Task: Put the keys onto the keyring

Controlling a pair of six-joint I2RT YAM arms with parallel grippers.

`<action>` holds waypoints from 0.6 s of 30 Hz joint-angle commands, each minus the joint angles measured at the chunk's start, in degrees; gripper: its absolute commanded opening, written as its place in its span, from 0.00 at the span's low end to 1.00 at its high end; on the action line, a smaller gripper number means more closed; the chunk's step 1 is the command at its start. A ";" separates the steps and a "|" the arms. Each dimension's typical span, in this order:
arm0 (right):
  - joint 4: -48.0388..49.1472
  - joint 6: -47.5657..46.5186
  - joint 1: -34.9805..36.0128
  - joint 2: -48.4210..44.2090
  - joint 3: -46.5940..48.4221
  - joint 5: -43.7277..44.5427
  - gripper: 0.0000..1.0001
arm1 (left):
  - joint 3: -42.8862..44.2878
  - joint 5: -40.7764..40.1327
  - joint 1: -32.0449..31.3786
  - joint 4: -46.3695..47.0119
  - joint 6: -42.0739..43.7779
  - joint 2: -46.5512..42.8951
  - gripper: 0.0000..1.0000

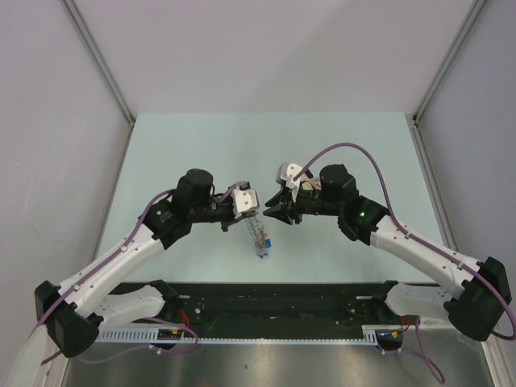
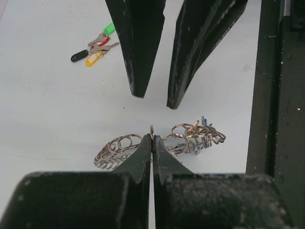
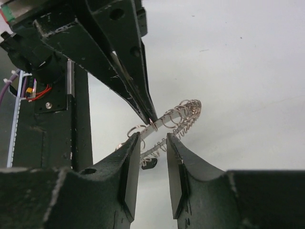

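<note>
The keyring [image 2: 119, 148] is a flat grey ring fringed with small silvery split rings, and it hangs edge-on above the table. My left gripper [image 2: 151, 139] is shut on its rim, as also shows in the right wrist view [image 3: 150, 119]. A blue key [image 2: 203, 121] and a black key head [image 3: 149, 163] dangle from the ring. From above, the keyring [image 1: 258, 234] hangs below the left gripper [image 1: 240, 219]. My right gripper [image 3: 153, 140] is open just short of the ring and holds nothing. Loose keys [image 2: 95, 46] with green, red, black and yellow heads lie on the table.
The black base rail [image 2: 276, 95] runs along the near edge of the table, close to the ring. The right gripper's fingers [image 2: 138, 47] hang over the ring in the left wrist view. Grey walls enclose the pale table [image 1: 266, 145].
</note>
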 commanded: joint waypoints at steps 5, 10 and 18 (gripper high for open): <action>4.27 -7.56 1.39 3.06 0.31 -4.20 0.33 | -0.41 5.30 0.11 2.14 2.39 -1.68 0.00; 3.30 -9.59 1.65 4.56 0.31 -4.73 0.33 | -0.59 6.10 0.11 1.97 2.48 -2.12 0.00; 2.68 -11.26 2.09 6.40 0.23 -5.52 0.23 | -0.59 6.89 0.11 1.88 2.39 -2.12 0.00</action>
